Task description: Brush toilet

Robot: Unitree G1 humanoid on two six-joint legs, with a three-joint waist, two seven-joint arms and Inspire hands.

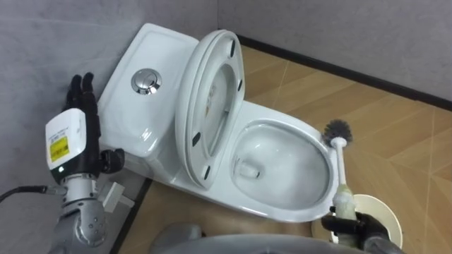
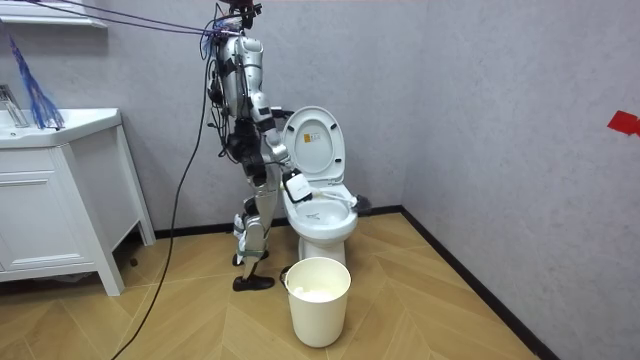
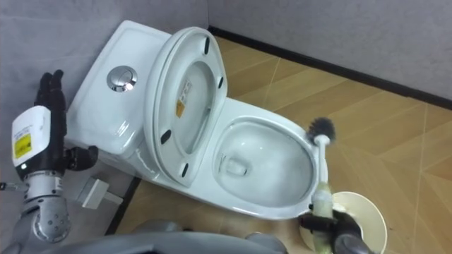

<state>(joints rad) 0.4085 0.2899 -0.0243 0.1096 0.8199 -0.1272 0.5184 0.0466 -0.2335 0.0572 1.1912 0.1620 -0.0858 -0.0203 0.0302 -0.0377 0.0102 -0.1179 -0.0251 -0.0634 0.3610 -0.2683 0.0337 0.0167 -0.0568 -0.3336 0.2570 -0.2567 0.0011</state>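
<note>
The white-handled toilet brush with dark bristles [image 1: 340,152] looks light and stiff, with a slick plastic shaft, and is best gripped low. The right hand [image 1: 347,224] is curled round that lower grip, holding the bristles upward just beside the white ceramic toilet [image 1: 279,124] rim. The left hand [image 1: 85,99] is raised, straight-fingered, by the white cistern [image 1: 152,53].

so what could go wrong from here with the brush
The brush has its head past the toilet rim, outside the bowl, so it may drip on the floor or miss the bowl. The right hand grips the handle far from the head, so the brush could twist when pressed.
</note>
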